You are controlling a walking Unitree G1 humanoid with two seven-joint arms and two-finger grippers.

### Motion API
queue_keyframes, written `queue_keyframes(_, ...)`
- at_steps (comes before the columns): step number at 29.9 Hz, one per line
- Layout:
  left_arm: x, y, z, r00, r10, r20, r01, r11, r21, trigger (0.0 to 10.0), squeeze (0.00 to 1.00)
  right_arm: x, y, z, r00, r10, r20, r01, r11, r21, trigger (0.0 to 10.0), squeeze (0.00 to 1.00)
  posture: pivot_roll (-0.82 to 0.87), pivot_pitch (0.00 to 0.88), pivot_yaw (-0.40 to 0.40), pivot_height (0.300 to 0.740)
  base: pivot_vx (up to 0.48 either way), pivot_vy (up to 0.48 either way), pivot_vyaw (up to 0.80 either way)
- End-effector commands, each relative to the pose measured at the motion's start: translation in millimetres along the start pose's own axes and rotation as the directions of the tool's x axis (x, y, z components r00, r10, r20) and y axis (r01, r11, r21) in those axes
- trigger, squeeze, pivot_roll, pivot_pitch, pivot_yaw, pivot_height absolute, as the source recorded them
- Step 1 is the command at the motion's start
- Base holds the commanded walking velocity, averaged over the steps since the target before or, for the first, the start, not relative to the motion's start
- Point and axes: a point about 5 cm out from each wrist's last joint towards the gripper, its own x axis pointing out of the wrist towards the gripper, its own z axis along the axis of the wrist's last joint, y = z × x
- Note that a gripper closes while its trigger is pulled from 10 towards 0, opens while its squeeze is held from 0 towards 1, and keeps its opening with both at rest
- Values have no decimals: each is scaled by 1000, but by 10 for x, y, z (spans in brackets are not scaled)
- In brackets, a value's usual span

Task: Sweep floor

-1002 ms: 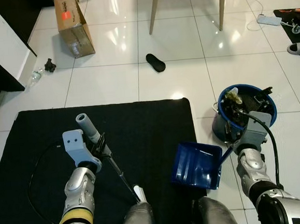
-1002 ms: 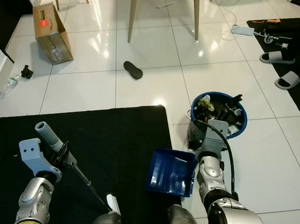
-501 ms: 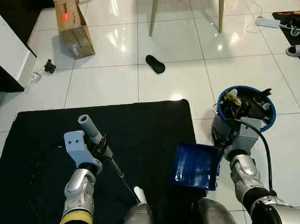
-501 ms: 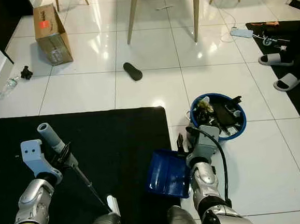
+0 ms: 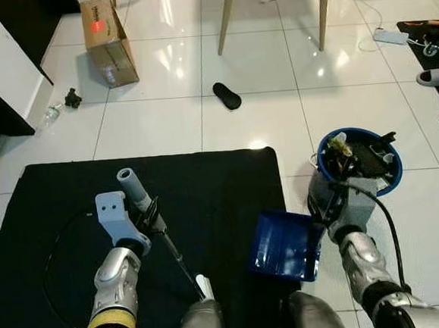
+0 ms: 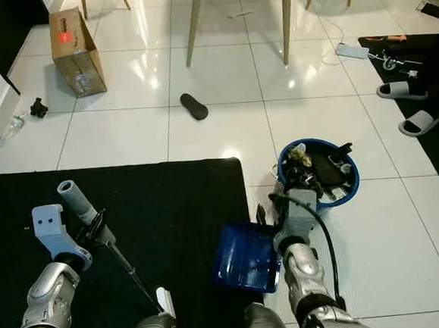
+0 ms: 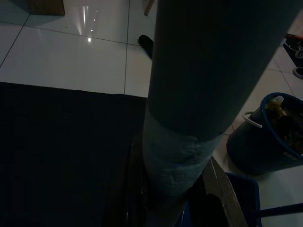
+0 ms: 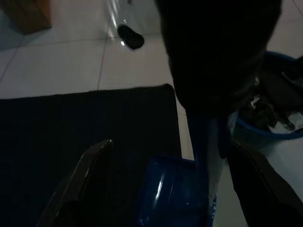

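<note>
Your left gripper (image 5: 151, 215) is closed on the broom handle (image 5: 132, 188), whose thin shaft runs down over the black mat (image 5: 70, 198) toward the robot's legs. Your right gripper (image 6: 273, 219) is open around the blue dustpan's handle; the pan sits at the mat's right edge, just beside the blue bucket (image 5: 360, 164) full of rubbish. On the white tiles beyond lie 1 dark slipper (image 5: 228, 95) and a cardboard box (image 5: 107, 40), well apart.
</note>
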Motion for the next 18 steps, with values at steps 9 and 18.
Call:
queue_keyframes(9,-96,-67,-233,997,-26,-75,19,995,-95,10000,0,-289,-96,-36,987,31,159,-29,999,-16,10000,0,237,64,-37,740,0,0,0)
queue_keyframes(18,-88,-90,-237,996,-37,-80,30,995,-95,10000,0,-392,-91,-70,982,46,185,-44,999,-16,10000,0,231,64,-33,740,0,0,0)
